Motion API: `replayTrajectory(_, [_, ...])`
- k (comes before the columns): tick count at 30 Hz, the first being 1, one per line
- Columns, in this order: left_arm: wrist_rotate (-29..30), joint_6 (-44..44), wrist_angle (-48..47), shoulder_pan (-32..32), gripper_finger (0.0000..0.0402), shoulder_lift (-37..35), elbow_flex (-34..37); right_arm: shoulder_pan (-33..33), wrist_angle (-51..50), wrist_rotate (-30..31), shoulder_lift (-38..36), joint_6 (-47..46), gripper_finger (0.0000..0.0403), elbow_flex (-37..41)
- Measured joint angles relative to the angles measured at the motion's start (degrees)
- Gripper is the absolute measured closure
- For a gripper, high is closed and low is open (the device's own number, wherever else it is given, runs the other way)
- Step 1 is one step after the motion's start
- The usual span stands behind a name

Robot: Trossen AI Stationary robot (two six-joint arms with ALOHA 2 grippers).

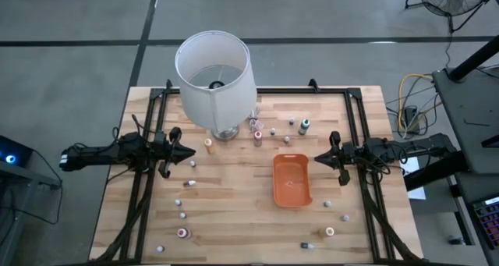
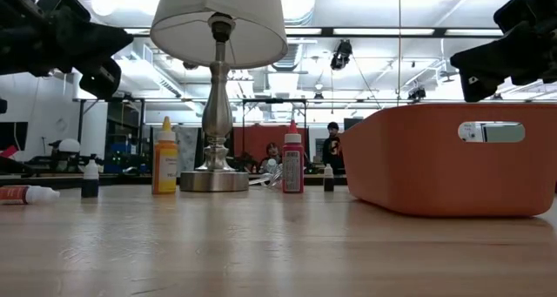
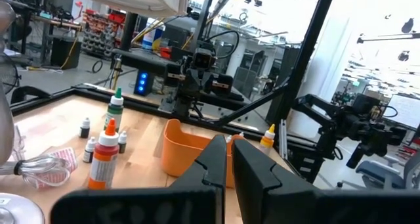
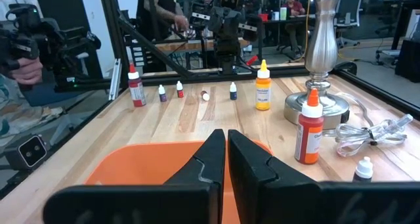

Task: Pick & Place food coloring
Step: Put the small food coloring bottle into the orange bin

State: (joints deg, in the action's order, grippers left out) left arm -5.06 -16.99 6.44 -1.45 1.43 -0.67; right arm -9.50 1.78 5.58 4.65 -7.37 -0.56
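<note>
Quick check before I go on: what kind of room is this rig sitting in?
Most likely a robotics lab or workshop: an open hall with exposed ceiling lights, people at desks behind the wooden table, and more dark robot-arm rigs nearby.

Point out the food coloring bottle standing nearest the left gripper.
The small white-capped blue bottle next to the yellow one; every other bottle stands farther from the left gripper.

A robotics lab: framed workbench (image 1: 234, 211), equipment racks (image 3: 98, 40), open industrial ceiling (image 2: 392, 36)
</note>
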Motion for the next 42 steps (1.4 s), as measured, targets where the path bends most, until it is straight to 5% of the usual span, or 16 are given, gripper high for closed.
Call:
replayTrajectory(10, [0.02, 4.6, 0.0, 0.0, 0.0395, 0.0, -2.59, 0.0, -0.01, 0.0, 0.02, 0.02, 0.039, 0.02])
replayTrajectory(20, [0.0, 0.24, -0.59, 0.04, 0.0279, 0.53, -10.18, 0.0, 0.0, -0.02, 0.0, 0.03, 0.039, 0.01])
replayTrajectory(26, [-2.33, -0.93, -9.64, 0.07, 0.0235, 2.93, -19.93, 0.01, -0.01, 0.0, 0.01, 0.04, 0.039, 0.02])
replayTrajectory(36, [-4.45, -4.15, -33.33, 0.11, 0.0232, 12.32, -40.7, 0.02, 0.0, -0.01, 0.01, 0.04, 0.039, 0.02])
replayTrajectory(42, [-6.68, -7.15, -38.42, 0.11, 0.0232, 19.56, -48.7, 0.02, 0.0, 0.0, 0.02, 0.01, 0.039, 0.02])
